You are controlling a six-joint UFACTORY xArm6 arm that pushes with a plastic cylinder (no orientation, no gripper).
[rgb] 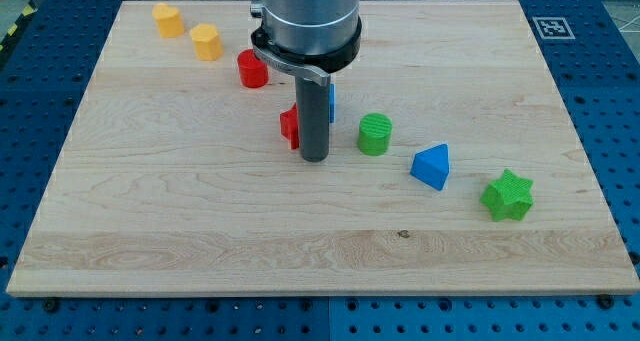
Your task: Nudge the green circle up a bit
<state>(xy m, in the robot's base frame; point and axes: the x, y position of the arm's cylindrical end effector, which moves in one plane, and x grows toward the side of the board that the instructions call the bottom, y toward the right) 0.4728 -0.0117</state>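
Note:
The green circle [375, 134] stands on the wooden board [200, 211] a little right of centre. My tip [314, 158] rests on the board to the left of the green circle, slightly lower in the view, with a small gap between them. A red block [290, 126] sits just left of the rod, partly hidden by it. A blue block [331, 102] peeks out behind the rod's right side.
A blue triangular block [432, 167] and a green star [507, 196] lie to the lower right of the green circle. A red cylinder [253, 69] and two yellow blocks [206, 42] [168, 21] line the upper left.

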